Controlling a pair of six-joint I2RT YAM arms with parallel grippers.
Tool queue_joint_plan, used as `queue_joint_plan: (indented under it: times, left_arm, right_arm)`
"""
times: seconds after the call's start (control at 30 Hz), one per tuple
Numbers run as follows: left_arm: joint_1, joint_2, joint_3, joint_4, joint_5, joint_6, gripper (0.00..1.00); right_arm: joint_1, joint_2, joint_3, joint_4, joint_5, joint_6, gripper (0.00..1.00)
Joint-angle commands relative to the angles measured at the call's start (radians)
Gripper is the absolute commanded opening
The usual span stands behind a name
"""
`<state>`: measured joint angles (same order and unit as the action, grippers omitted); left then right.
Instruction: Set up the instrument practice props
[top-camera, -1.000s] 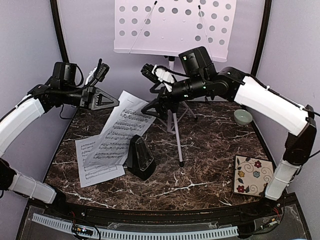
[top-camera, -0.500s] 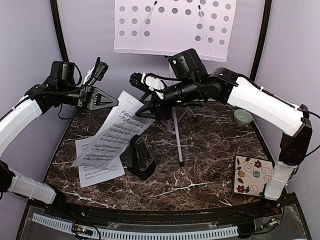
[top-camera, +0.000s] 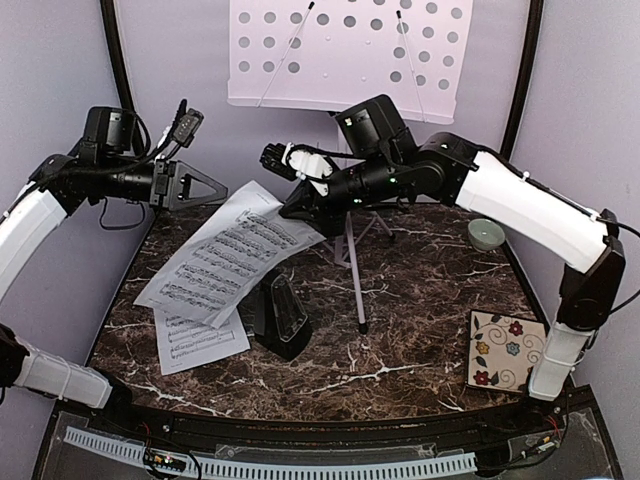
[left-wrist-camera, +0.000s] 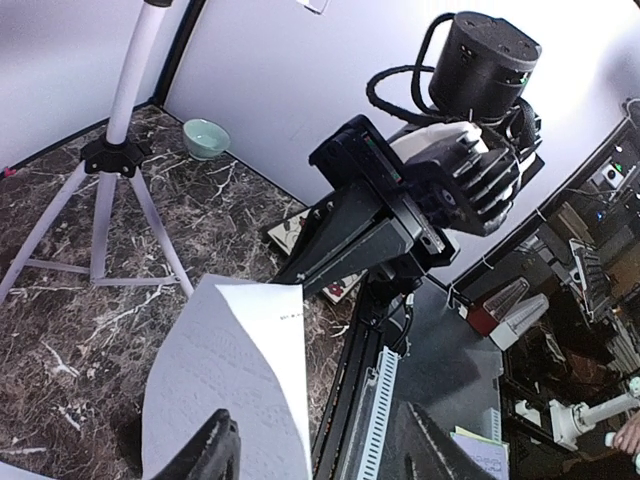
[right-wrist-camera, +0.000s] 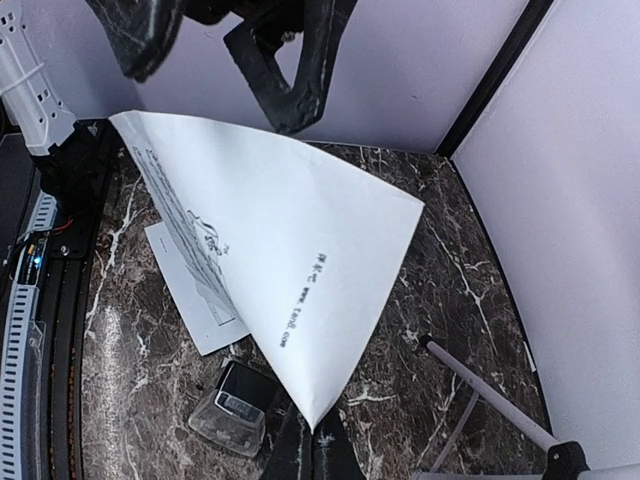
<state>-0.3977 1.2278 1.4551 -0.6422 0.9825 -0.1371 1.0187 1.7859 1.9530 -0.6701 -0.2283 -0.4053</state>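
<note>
**Right gripper takes the lifted music sheet; left gripper lets go**

You have just finished a handover. A second ago the left gripper was pinching the far edge of the sheet while the right gripper came in with its fingers wide. Now the right gripper is clamped on the middle of the far edge of the paper, which its wrist view shows running down into the closed fingertips. The left gripper's fingers stand apart, and it has barely moved, near the paper's far edge but no longer gripping it.

The lifted music sheet hangs in the air over the left half of the table, sloping down from the right gripper toward the near left. Its low edge droops over the second music sheet, which lies flat, and over the black metronome, which stands just right of that.

The sheet now hangs from the middle of its far edge, so it can swing or curl. The music stand rises at the far side, above and behind the right gripper, with nothing on its desk. Your likely next step is to carry the paper up onto it, keeping clear of the tripod pole.
</note>
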Motion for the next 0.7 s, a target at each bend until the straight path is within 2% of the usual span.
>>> queue_joint_plan:
  times: [0.0,0.1,0.27,0.33,0.47,0.53,0.57,0.67]
  left_arm:
    - [-0.006,-0.031,0.088,-0.15,-0.1,0.084,0.58]
    - [-0.008,-0.051,0.085,-0.173,-0.112,0.09,0.67]
    - [-0.065,-0.023,0.103,-0.266,-0.227,0.147,0.74]
    - [-0.099,0.0,0.122,-0.301,-0.298,0.171,0.75]
    - [-0.161,0.038,0.15,-0.336,-0.342,0.197,0.72]
    - [-0.188,0.05,0.163,-0.356,-0.392,0.221,0.63]
    - [-0.198,0.053,0.167,-0.361,-0.401,0.232,0.55]
    - [-0.203,0.042,0.181,-0.324,-0.42,0.24,0.17]
  right_arm:
    - [0.023,-0.028,0.058,-0.045,0.084,0.018,0.0]
    - [0.027,-0.034,0.06,-0.058,0.098,0.019,0.0]
    - [0.045,-0.033,0.091,-0.077,0.122,0.001,0.0]
    - [0.055,-0.037,0.093,-0.076,0.136,-0.007,0.0]
    - [0.064,-0.043,0.093,-0.075,0.15,-0.015,0.0]
    - [0.068,-0.047,0.097,-0.077,0.155,-0.016,0.0]
    - [0.07,-0.05,0.098,-0.077,0.159,-0.014,0.0]
    - [0.073,-0.069,0.091,-0.07,0.164,0.012,0.0]
